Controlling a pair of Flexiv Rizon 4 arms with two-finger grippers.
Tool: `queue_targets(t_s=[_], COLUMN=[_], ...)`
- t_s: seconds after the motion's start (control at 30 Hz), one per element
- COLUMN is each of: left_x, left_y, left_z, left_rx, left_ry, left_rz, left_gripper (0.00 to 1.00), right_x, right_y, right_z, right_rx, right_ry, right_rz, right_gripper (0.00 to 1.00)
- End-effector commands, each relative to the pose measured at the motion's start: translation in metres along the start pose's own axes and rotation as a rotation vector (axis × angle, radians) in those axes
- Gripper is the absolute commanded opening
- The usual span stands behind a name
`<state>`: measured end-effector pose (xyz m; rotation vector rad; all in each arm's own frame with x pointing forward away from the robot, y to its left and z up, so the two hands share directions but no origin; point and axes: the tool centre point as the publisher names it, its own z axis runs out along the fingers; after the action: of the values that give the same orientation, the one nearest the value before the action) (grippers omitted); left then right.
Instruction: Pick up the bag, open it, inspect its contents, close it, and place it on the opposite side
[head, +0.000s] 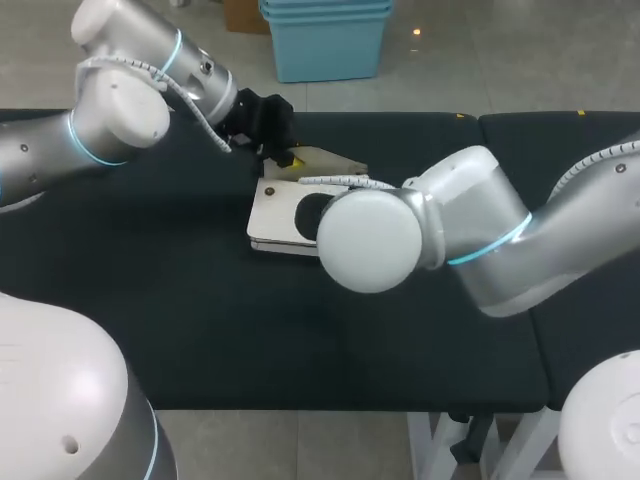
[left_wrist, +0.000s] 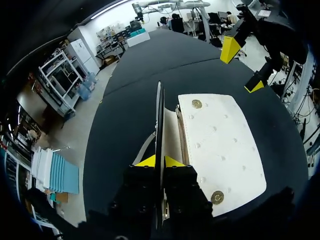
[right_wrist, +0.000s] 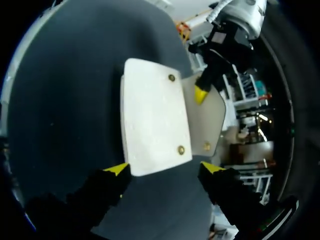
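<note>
From above, the flat white leather-look bag (head: 280, 222) lies mid-table on the black padded table (head: 150, 300), its beige flap (head: 335, 160) raised by the left gripper (head: 286, 157). At the left wrist, the fingers are clamped onto the flap's thin edge, a slim hold that may slip. At the right wrist, the right gripper (right_wrist: 164, 169) hangs wide open and empty over the bag. Nothing pins the body, so pulling could drag it.

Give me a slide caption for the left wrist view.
Left gripper pinches the raised flap of the white bag; right gripper hangs open beyond it.
</note>
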<state>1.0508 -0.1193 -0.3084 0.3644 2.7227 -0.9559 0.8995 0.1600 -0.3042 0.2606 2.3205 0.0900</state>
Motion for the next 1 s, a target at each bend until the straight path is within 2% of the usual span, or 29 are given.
queue_targets(t_s=[0.03,0.07,0.63,0.83,1.0], left_x=[-0.008,-0.010,-0.009,-0.005,-0.001], left_y=[-0.004,-0.004,-0.005,-0.030,-0.046], left_z=[-0.018,-0.022,-0.026,-0.058,-0.070], left_rx=[0.054,0.074,0.078,0.001,-0.058], left_ry=[0.056,0.070,0.065,-0.040,-0.117], left_rz=[-0.029,-0.041,-0.044,-0.037,-0.015], left_gripper=[0.00,0.00,0.00,0.00,0.00], right_x=[-0.013,-0.015,-0.046,-0.058,-0.063], right_y=[-0.001,-0.001,0.001,0.005,0.012], right_z=[-0.005,-0.006,-0.024,-0.031,-0.034], right_rx=[0.008,0.014,0.032,0.034,0.026], right_ry=[0.081,0.082,0.076,0.051,0.038], right_rz=[0.001,0.000,0.010,0.010,0.005], right_gripper=[0.03,0.00,0.00,0.00,0.00])
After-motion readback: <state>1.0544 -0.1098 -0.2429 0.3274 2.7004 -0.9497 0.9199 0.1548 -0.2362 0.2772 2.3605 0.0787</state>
